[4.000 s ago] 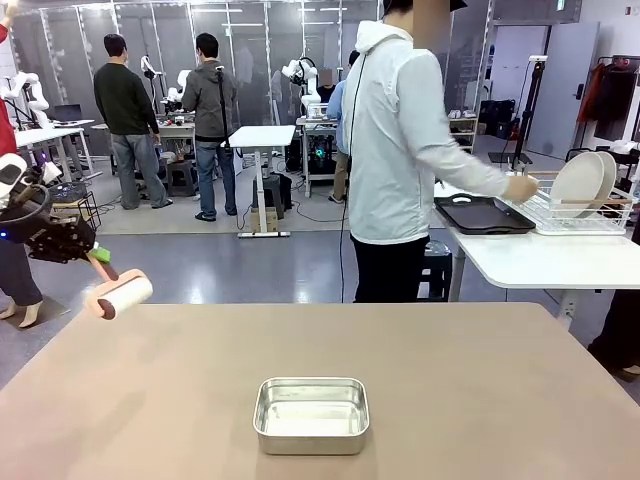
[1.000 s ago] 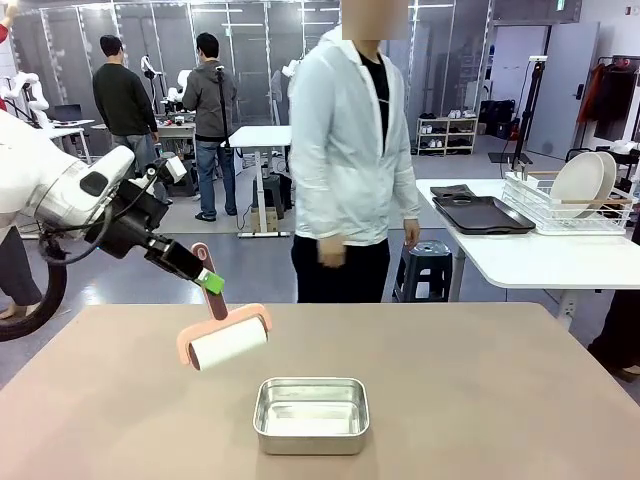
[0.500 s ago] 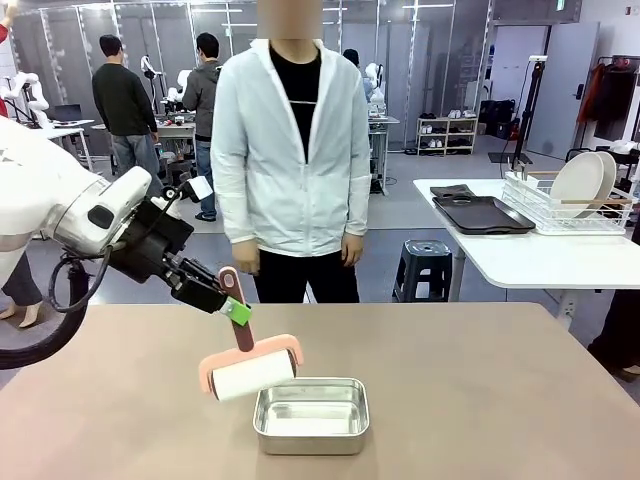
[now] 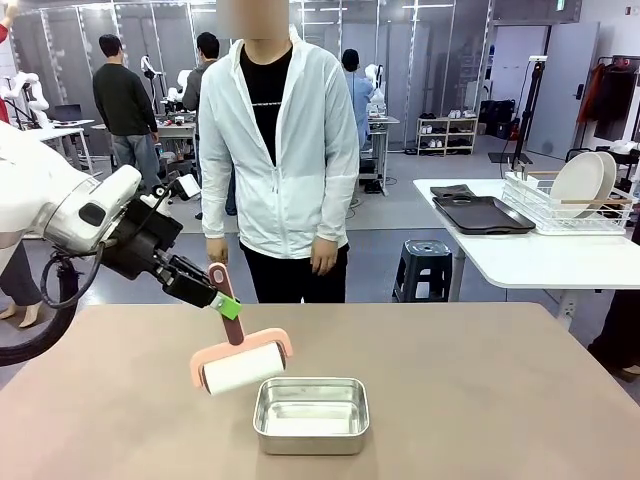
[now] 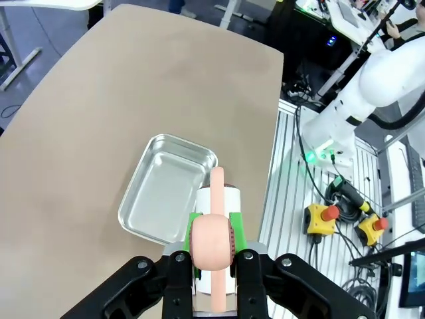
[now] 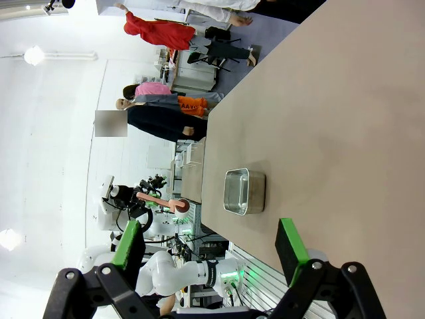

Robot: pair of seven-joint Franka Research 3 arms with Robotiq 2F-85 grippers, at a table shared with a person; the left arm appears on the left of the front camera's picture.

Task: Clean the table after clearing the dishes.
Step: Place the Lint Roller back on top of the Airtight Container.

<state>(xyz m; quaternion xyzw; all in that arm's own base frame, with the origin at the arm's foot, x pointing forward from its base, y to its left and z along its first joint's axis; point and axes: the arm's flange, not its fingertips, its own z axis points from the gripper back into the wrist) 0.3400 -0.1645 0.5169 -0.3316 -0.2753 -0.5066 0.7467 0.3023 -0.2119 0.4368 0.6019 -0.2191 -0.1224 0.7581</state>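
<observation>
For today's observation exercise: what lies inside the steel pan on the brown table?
The steel pan looks empty: its bare shiny floor shows in the front and left wrist views. The lint roller held by the left gripper covers one corner in the left wrist view.

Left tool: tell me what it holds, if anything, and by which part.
The left tool is shut on a lint roller, gripping the pink handle around its middle; the white roll hangs well above the table.

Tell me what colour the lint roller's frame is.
Salmon pink, around a white roll; the lint roller shows best in the front view.
</observation>
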